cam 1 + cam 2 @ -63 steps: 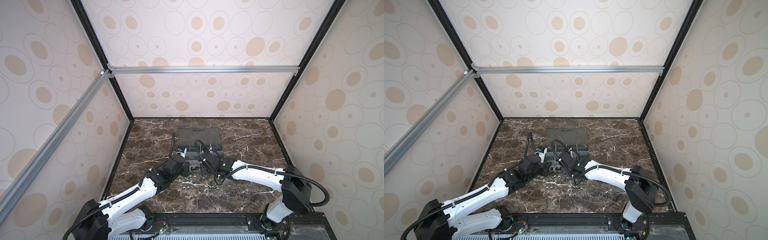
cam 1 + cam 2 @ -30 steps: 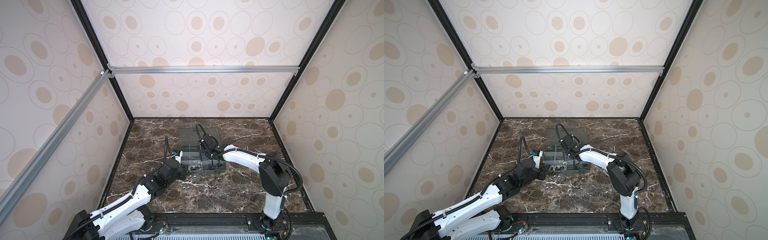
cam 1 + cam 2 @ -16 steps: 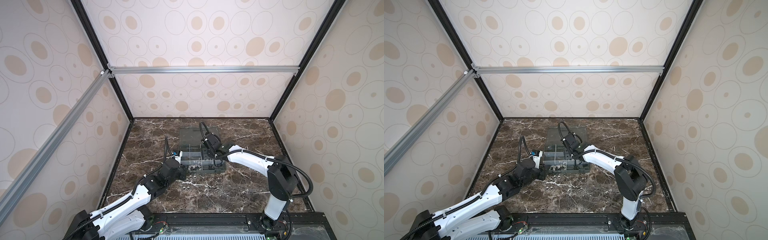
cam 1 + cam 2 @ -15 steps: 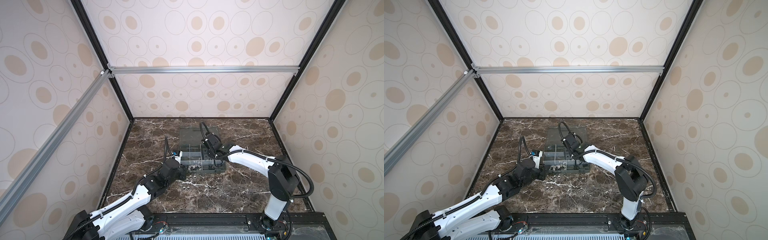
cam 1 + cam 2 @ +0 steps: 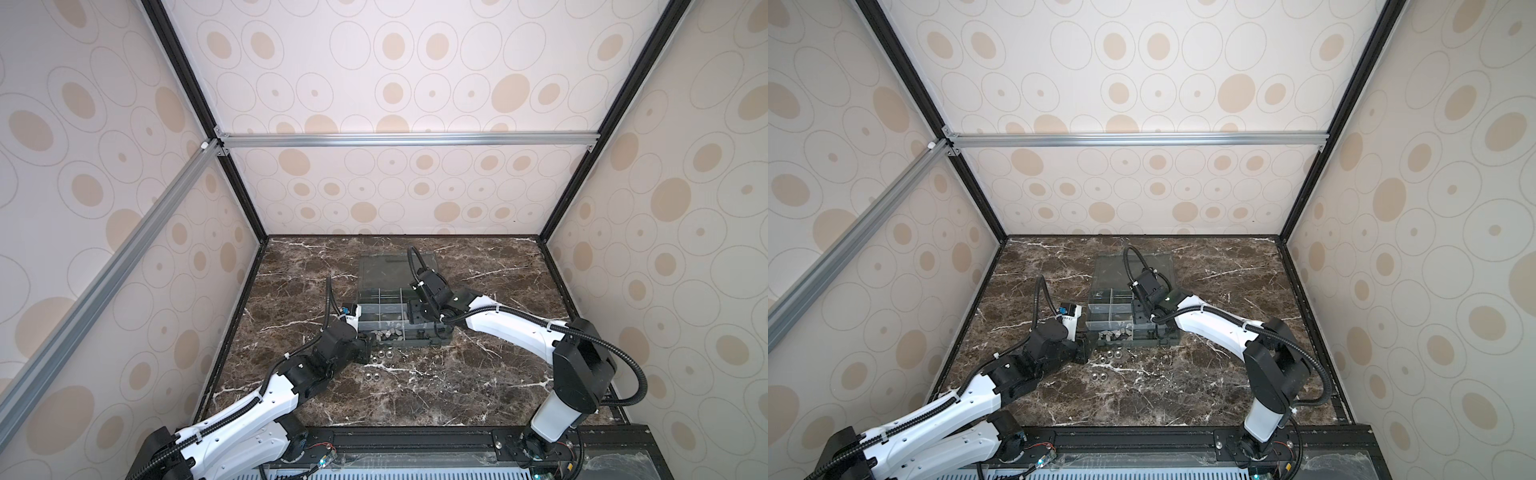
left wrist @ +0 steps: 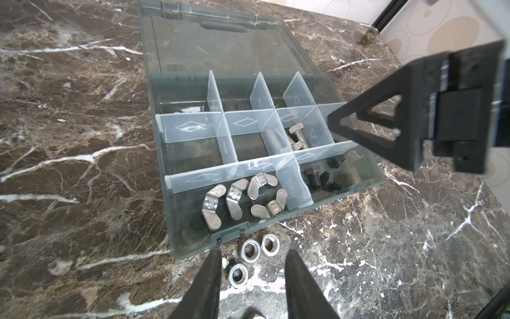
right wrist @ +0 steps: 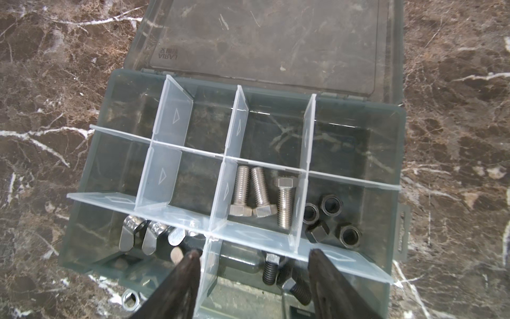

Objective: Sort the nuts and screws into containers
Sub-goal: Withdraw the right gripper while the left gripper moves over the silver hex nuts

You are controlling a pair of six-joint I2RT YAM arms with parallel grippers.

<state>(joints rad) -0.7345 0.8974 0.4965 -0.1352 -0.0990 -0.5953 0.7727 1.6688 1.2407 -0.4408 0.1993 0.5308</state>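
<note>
1. The loose silver nuts (image 6: 249, 250) are lying flat on the marble table (image 6: 82, 193), just beside the near wall of the organizer box (image 6: 190, 245). A further pair of nuts (image 5: 371, 376) is sitting a little nearer the robot.
2. These nuts are presenting as small, rigid, smooth metal rings. They are judged light, hard to crush, and liable to slip or skate on the polished stone. The best hold is a pinch across two opposite flats, with the fingertips brought right down to the surface.
3. The left gripper (image 6: 252, 276) is hovering low over the table with its jaws spread and carrying nothing. One nut is lying between the tips, closer to one finger than the other.
4. The right gripper (image 7: 255, 276) is hanging above the near compartments, its jaws spread wide and empty.
5. Inside the box, wing nuts (image 6: 240, 198), silver bolts (image 7: 259, 193), black nuts (image 7: 331, 218) and black bolts (image 7: 269, 272) are occupying separate compartments. Others are standing empty.
6. The box wall is crowding the nuts on the far side, so the approach from the robot's side is looking freer.
7. The thin pale dividers (image 7: 176, 121) are making narrow drop targets and could snag a finger.
8. The lid (image 7: 276, 41) is lying open flat behind the box, clear of both arms.
</note>
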